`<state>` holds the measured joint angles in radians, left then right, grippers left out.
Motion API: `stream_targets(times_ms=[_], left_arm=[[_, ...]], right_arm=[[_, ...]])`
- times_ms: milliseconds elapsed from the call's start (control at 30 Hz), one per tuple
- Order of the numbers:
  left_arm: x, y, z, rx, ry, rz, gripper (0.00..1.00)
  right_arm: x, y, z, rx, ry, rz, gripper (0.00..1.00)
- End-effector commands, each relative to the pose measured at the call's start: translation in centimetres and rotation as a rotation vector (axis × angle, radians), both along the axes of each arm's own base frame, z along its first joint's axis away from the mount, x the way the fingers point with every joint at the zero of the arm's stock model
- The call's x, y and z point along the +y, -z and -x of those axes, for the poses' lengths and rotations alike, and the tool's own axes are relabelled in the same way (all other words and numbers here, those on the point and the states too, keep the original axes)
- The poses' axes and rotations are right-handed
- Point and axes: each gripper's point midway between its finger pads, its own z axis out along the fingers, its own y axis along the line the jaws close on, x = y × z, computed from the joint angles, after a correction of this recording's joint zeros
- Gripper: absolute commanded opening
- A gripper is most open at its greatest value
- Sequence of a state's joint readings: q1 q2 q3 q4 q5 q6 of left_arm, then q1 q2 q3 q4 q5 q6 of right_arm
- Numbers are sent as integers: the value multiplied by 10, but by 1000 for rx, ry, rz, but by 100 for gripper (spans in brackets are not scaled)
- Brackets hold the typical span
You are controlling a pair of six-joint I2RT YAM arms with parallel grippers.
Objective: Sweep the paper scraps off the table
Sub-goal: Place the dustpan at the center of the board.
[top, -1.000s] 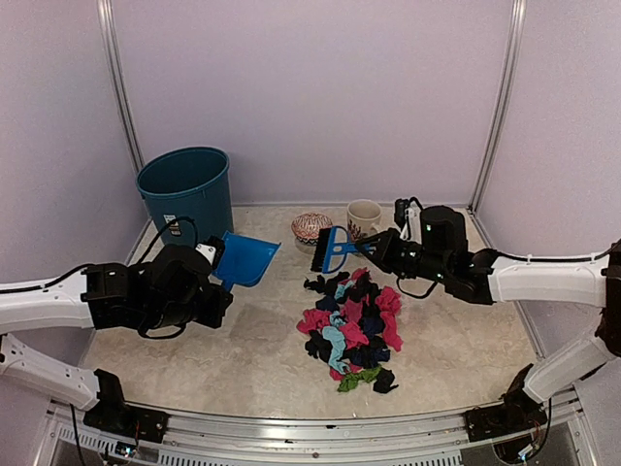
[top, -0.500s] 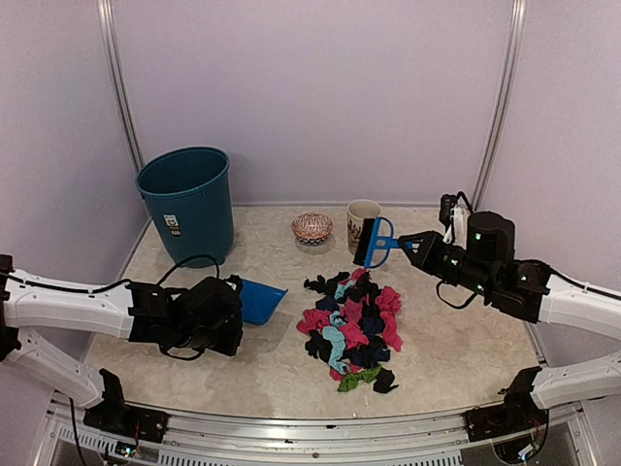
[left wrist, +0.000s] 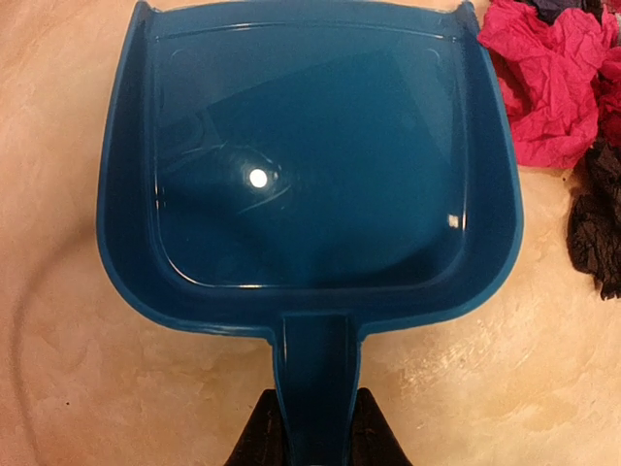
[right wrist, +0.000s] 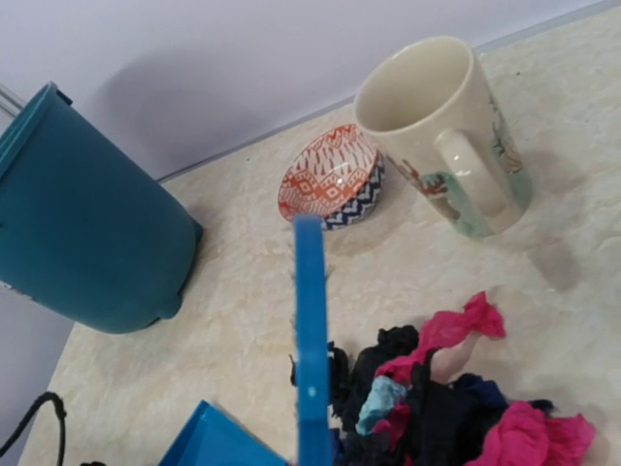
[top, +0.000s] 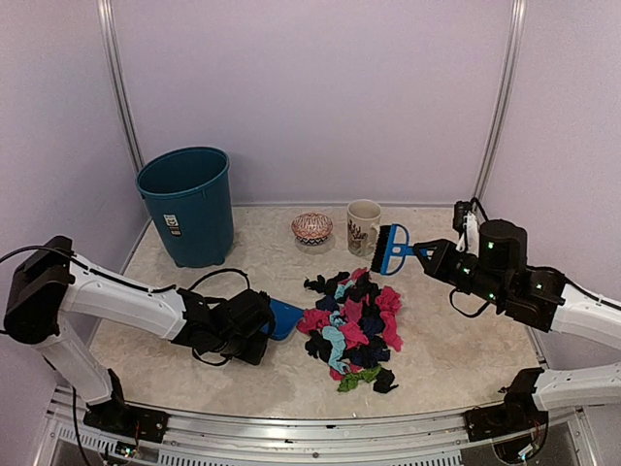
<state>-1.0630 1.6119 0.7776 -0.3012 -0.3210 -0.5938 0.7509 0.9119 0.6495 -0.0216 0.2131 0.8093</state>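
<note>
- Dustpan (left wrist: 310,175): glossy blue plastic, lying flat on the table (top: 194,359), inner face bare. The left tool (left wrist: 312,432) is clamped on its handle.
- Brush (top: 393,249): blue body with black bristles, gripped by the right tool (top: 421,252) and held in the air near the mug.
- Paper scraps (top: 351,320): crumpled pink, black, light blue, navy and green wads, heaped mid-table just beside the dustpan's lip.
- Bin (top: 187,204): teal, round; its white label is unreadable.
- Mug (right wrist: 441,136): cream, with a printed figure.
- Bowl (right wrist: 330,175): orange-and-navy pattern.
</note>
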Motion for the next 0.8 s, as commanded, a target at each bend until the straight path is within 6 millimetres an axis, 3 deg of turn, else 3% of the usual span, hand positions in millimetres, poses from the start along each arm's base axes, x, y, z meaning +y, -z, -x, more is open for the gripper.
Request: stream_targets(times_ms=[0, 300, 533, 767], left_arm=[[-17, -6, -8, -32, 24, 20, 9], [-12, -20, -14, -83, 4, 24, 48], [-2, -39, -6, -141, -34, 98, 68], [5, -60, 4, -299, -120, 223, 79]], right_arm=[[-10, 7, 5, 4, 24, 32, 0], [-10, 11, 6, 9, 21, 37, 0], [-10, 11, 5, 8, 20, 50, 0], [-9, 16, 3, 11, 20, 65, 0]])
